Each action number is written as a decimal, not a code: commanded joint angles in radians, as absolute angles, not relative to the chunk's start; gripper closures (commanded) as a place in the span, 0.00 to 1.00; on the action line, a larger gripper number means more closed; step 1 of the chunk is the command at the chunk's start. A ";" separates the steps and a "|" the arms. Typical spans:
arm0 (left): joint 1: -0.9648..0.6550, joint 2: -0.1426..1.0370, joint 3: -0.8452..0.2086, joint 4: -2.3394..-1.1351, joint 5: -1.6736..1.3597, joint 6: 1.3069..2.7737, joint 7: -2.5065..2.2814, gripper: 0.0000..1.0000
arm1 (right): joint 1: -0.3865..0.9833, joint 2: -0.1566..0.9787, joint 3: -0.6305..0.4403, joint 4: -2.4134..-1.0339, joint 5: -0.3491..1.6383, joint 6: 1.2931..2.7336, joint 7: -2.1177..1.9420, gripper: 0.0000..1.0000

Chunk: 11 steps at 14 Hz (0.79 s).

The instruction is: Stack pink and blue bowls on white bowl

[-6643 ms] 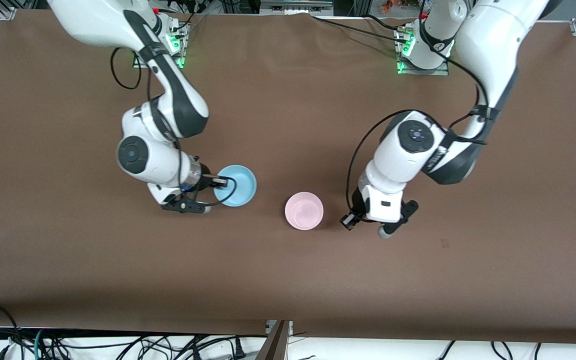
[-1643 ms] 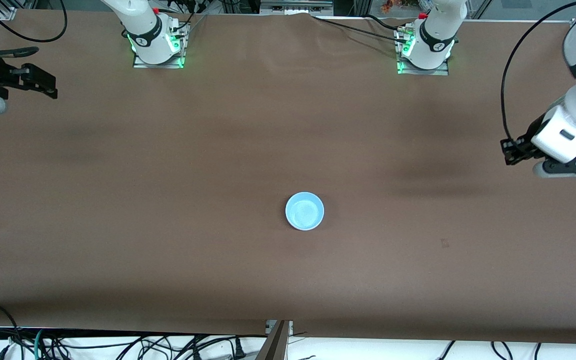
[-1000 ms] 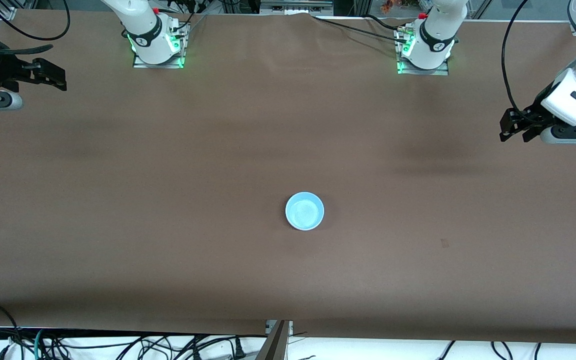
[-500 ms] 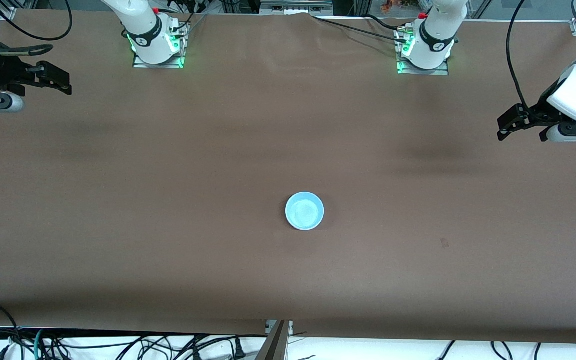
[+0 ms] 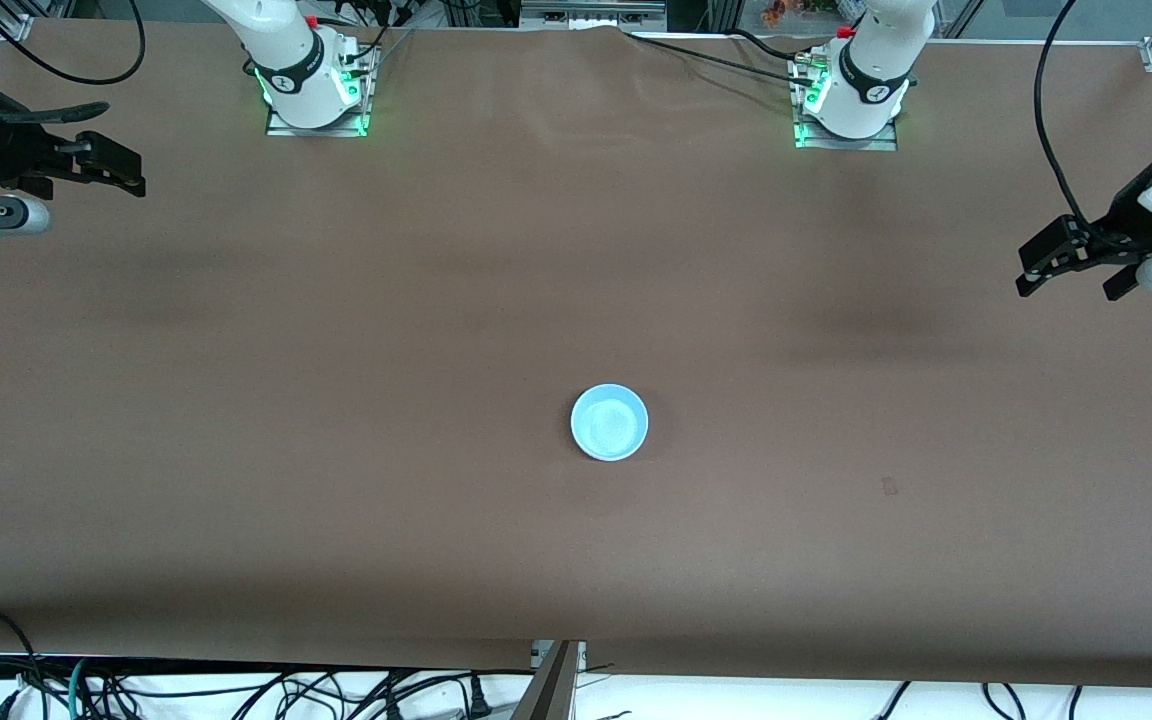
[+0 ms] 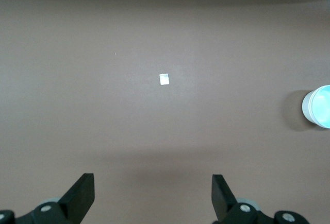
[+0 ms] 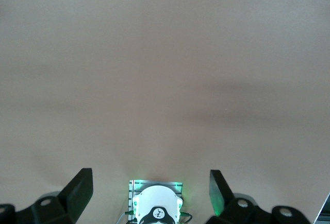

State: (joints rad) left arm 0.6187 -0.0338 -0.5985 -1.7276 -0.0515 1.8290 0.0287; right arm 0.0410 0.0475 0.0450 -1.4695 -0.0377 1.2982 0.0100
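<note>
Blue bowl (image 5: pixel 609 421) tops the stack, nothing inside it.

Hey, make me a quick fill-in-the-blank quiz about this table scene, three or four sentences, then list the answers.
1. The bowl showing on top of the stack is light ____.
2. The left gripper is up over the left arm's end of the table, with its fingers ____.
3. The right gripper holds ____.
4. The number of bowls standing apart from the stack on the table is ____.

Answers: blue; open; nothing; zero
</note>
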 commanded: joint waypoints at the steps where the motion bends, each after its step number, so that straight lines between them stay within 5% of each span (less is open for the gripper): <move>1: 0.620 -0.003 -0.603 -1.677 -0.061 1.812 0.054 0.00 | 0.029 0.054 0.052 -1.454 -0.023 1.302 0.005 0.00; 11: 0.603 0.020 -0.607 -1.672 -0.026 1.816 0.051 0.00 | 0.031 0.054 0.055 -1.454 -0.029 1.302 0.006 0.00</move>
State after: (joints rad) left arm 0.6085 -0.0023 -0.6049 -1.7018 -0.0450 1.8290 0.0325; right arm 0.0410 0.0481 0.0452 -1.4694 -0.0377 1.3043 0.0099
